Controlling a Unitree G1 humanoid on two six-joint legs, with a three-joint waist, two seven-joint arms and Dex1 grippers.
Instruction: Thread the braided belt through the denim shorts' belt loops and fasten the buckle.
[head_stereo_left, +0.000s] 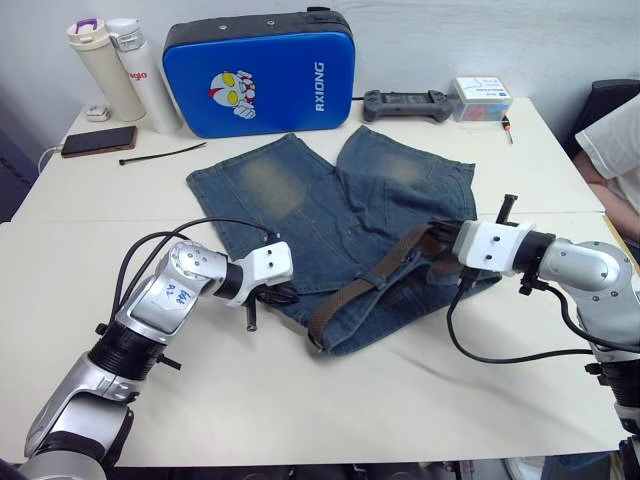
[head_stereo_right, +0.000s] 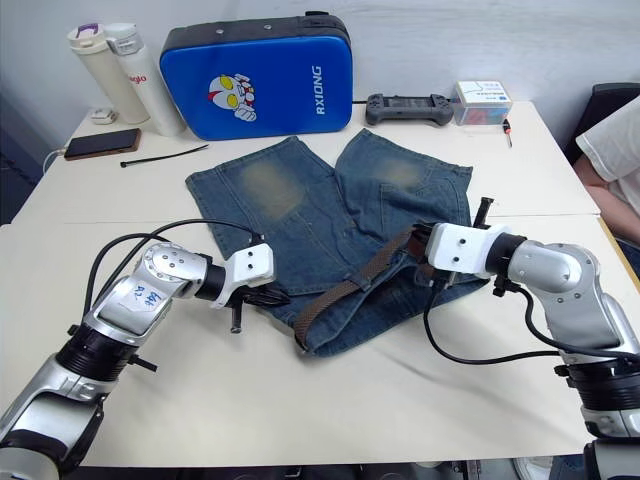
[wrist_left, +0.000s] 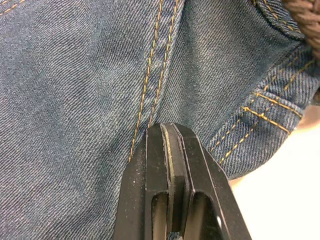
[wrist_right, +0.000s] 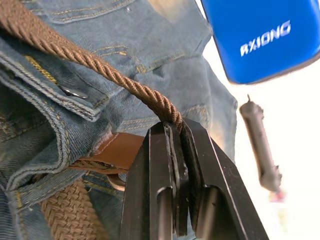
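Both eye views look down from above both arms; each wrist view sits right behind its fingers, very near the denim shorts (head_stereo_left: 330, 220), which all share.

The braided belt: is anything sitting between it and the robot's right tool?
No. The right tool is shut on the braided belt itself, by the waistband of the denim shorts. Nothing visible lies between them.

cream table (head_stereo_left: 400, 400); denim shorts (head_stereo_left: 330, 215), blue case (head_stereo_left: 258, 72), phone (head_stereo_left: 98, 141), bottles (head_stereo_left: 125, 70)
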